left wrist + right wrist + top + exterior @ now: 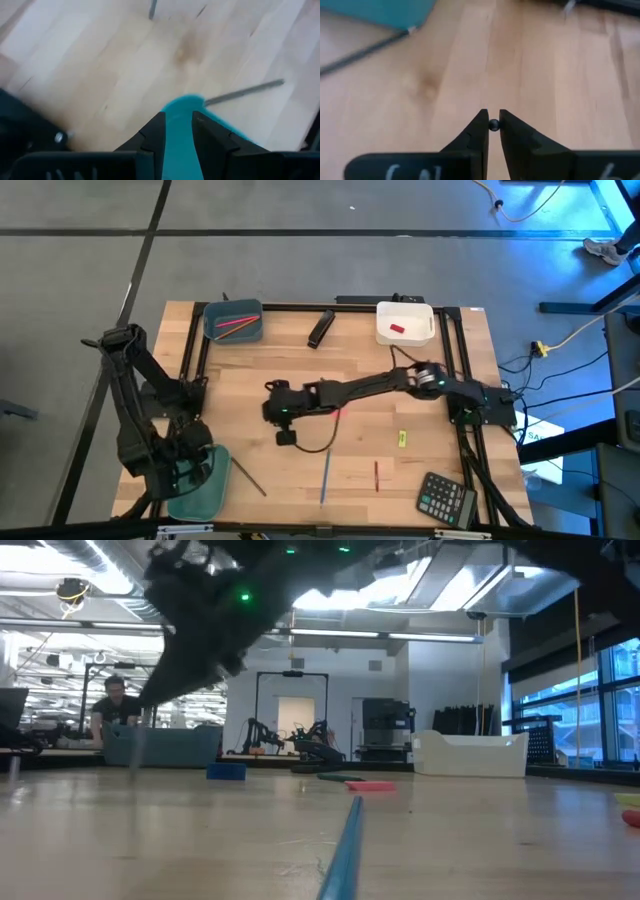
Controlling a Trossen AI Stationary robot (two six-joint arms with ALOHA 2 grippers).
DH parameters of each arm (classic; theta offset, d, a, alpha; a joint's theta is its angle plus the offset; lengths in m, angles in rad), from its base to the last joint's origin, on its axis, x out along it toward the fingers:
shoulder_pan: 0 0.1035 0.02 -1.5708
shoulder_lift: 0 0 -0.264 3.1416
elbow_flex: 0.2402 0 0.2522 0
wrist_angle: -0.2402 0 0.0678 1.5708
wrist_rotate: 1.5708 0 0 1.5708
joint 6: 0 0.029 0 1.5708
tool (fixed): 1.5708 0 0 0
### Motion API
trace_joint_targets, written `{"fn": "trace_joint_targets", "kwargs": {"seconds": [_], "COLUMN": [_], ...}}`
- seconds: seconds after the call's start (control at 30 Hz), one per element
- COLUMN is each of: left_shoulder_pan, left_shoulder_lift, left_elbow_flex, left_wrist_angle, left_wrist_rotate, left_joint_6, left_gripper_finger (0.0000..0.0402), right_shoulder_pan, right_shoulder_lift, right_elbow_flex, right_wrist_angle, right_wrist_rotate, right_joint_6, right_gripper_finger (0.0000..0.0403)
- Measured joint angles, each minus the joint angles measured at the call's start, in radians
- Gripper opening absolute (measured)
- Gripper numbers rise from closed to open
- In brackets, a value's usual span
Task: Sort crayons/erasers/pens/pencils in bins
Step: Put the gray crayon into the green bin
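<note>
My right gripper reaches across to mid-table and is shut on a thin dark pen, which shows as a slim stick below it in the low view. My left gripper waits open over the teal bin at the near left corner; whether it touches the bin I cannot tell. The blue-grey bin holds pink-red sticks. A red eraser lies in the white bin. Flat on the table lie a blue pencil, a dark red pen and a grey pen. My right gripper pinches the dark pen between its two fingertips. The wrist view sees the pen end-on, so it runs along the fingers. In the low view it hangs below the gripper, nearly upright; whether its lower end touches the table I cannot tell.
A black calculator sits at the near right corner and a black oblong object lies between the far bins. A yellow-green piece and a pink-red piece lie near the right arm. A person sits in the room behind.
</note>
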Motion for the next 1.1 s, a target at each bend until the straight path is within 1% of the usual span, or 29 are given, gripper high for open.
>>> {"fn": "trace_joint_targets", "kwargs": {"seconds": [0.03, 0.17, 0.27, 0.37, 0.43, 0.5, 0.57, 0.67, 0.77, 0.87, 1.0, 1.1], "left_shoulder_pan": [-0.004, -0.005, 0.011, 0.037, 0.060, 0.087, 0.112, 0.152, 0.189, 0.224, 0.250, 0.266], "left_shoulder_lift": [0.000, 0.000, 0.000, 0.000, 0.000, 0.000, 0.000, 0.000, 0.000, 0.000, 0.000, 0.000], "left_elbow_flex": [0.000, 0.000, 0.000, 0.000, 0.000, 0.000, 0.000, 0.000, -0.001, -0.005, -0.059, -0.134], "left_wrist_angle": [0.001, 0.000, 0.002, 0.002, 0.004, 0.018, 0.049, 0.121, 0.186, 0.211, 0.238, 0.322], "left_wrist_rotate": [-0.027, -0.147, -0.224, -0.302, -0.334, -0.348, -0.357, -0.367, -0.368, -0.357, -0.346, -0.306], "left_joint_6": [0.000, 0.027, 0.059, 0.108, 0.142, 0.185, 0.241, 0.336, 0.443, 0.527, 0.559, 0.599], "left_gripper_finger": [0.0087, 0.0087, 0.0087, 0.0087, 0.0091, 0.0100, 0.0111, 0.0127, 0.0142, 0.0153, 0.0165, 0.0169], "right_shoulder_pan": [0.002, 0.005, 0.004, 0.004, 0.013, 0.024, 0.035, 0.047, 0.057, 0.068, 0.081, 0.088], "right_shoulder_lift": [-0.043, -0.204, -0.290, -0.340, -0.359, -0.366, -0.366, -0.366, -0.366, -0.366, -0.366, -0.366], "right_elbow_flex": [-0.077, -0.387, -0.584, -0.723, -0.786, -0.827, -0.846, -0.845, -0.845, -0.845, -0.844, -0.844], "right_wrist_angle": [0.056, 0.383, 0.599, 0.766, 0.868, 0.936, 0.968, 0.979, 1.027, 1.086, 1.115, 1.123], "right_wrist_rotate": [0.001, 0.006, 0.007, 0.008, 0.010, 0.009, 0.007, 0.007, 0.007, 0.009, 0.008, 0.007], "right_joint_6": [0.012, 0.093, 0.162, 0.222, 0.254, 0.273, 0.287, 0.291, 0.285, 0.267, 0.262, 0.258], "right_gripper_finger": [0.0047, 0.0050, 0.0050, 0.0050, 0.0050, 0.0050, 0.0050, 0.0051, 0.0051, 0.0051, 0.0051, 0.0051]}}
